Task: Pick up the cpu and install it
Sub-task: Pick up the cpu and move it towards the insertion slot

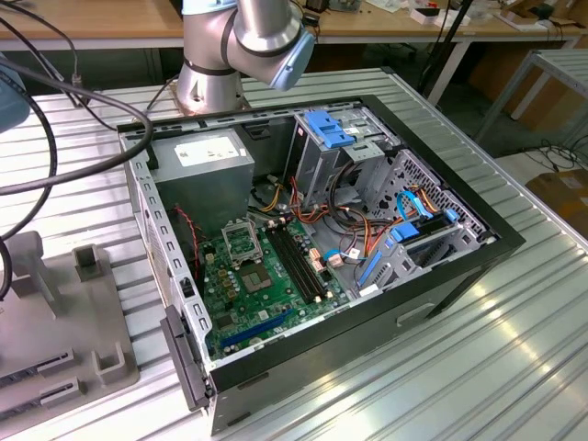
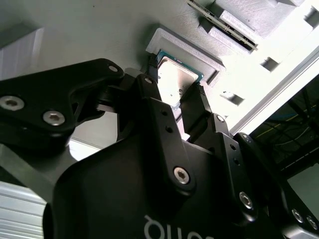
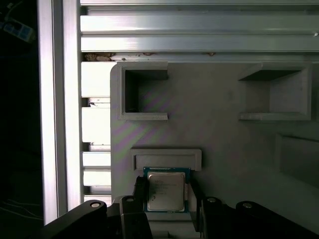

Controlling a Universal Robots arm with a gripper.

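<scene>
Fragility governs here, I judge: the cpu point(image 3: 165, 191) is light, stiff and thin, its metal lid smooth and likely slippery, so its opposite side edges are the place to hold, never the underside; it lies flat in a shallow recess of the grey tray point(image 3: 224, 144) on the slatted surface point(image 3: 199, 30); the tool point(image 2: 175, 79) is spread astride it, one finger close beside each edge, seemingly not yet pinching, though glare makes contact hard to judge; the chip's underside is hidden.
</scene>
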